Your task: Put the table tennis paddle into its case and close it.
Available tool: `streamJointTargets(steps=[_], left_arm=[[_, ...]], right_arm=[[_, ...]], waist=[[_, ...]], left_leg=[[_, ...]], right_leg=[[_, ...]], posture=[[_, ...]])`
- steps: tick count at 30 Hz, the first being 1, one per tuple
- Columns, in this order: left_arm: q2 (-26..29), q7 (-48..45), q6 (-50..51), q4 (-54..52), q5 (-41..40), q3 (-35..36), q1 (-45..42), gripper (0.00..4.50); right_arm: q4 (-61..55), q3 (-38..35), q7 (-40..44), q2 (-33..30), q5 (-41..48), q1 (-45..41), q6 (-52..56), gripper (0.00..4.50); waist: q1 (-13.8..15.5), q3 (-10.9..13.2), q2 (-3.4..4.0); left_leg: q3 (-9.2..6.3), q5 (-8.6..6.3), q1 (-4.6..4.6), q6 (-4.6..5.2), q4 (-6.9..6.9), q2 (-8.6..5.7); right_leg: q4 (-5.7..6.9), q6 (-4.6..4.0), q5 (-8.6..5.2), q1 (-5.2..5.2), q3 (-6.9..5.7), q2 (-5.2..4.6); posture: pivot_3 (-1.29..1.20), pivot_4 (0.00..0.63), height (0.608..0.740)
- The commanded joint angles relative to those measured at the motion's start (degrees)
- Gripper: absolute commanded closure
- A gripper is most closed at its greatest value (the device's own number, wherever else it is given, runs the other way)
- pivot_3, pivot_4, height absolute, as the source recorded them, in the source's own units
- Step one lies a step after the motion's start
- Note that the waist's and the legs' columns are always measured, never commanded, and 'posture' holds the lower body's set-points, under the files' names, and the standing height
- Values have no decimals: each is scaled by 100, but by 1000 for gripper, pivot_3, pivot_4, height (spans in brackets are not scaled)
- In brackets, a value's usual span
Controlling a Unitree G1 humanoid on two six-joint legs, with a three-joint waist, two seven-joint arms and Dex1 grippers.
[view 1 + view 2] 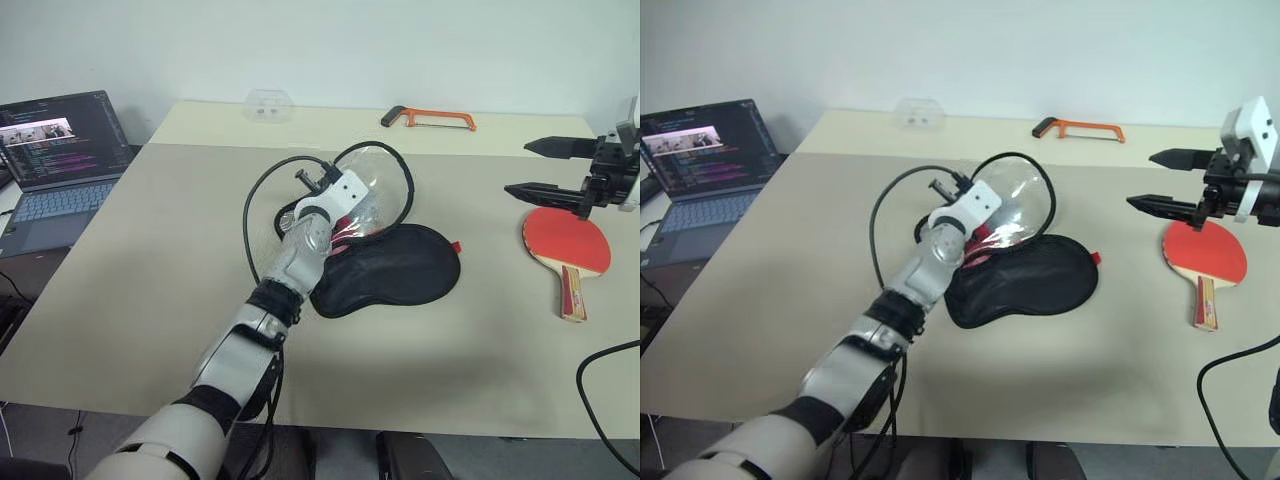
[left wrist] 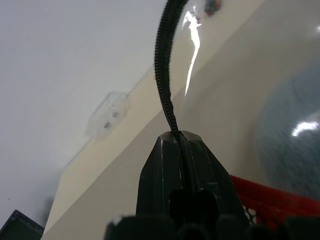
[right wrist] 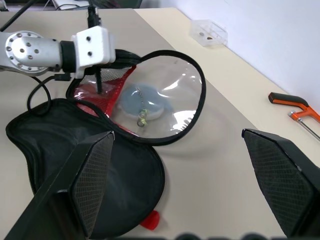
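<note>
My left claw is clenched on the case's zip edge, lifting the clear flap. My right claw hangs released above the paddle on the tabletop. If my pinch slips, the flap would likely drop shut.

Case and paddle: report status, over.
Left gripper shut on the case rim, flap held open. Right gripper open above the table tennis paddle, which lies on the table outside the case. Nothing between them.
</note>
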Motion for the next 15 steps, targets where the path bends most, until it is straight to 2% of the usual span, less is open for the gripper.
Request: streamJointTargets(steps=[1,8,12,15], left_arm=[[-201,435,-452,669,-212,294,-562,4469],[-477,1031,-1027,1973,-567,671,-1327,4469],[-669,1295,-1138,2366,-756,861,-1475,4469],[-892,1133,-1175,2468,-749,787,-1425,4469]], right_arm=[[-169,-137,-39,-11,78,-157,-13,0],[-233,-154,-46,7,92,-149,16,0],[-269,-149,-68,22,93,-152,33,0],[-285,-156,-69,18,103,-151,49,0]], waist=[[3,0,0],[-1,0,-1],[-2,0,-1],[2,1,-1]], left_leg=[[0,0,-1,0,0,0],[6,0,-3,-1,-4,-1],[8,0,-3,-1,-4,-1],[8,1,-3,-1,-4,-2]], right_leg=[[0,0,0,-1,-1,0],[0,1,-1,-7,1,0],[1,2,-1,-9,0,0],[1,3,-1,-8,-1,0]], posture=[[0,150,740],[0,150,740],[0,150,740],[0,150,740]])
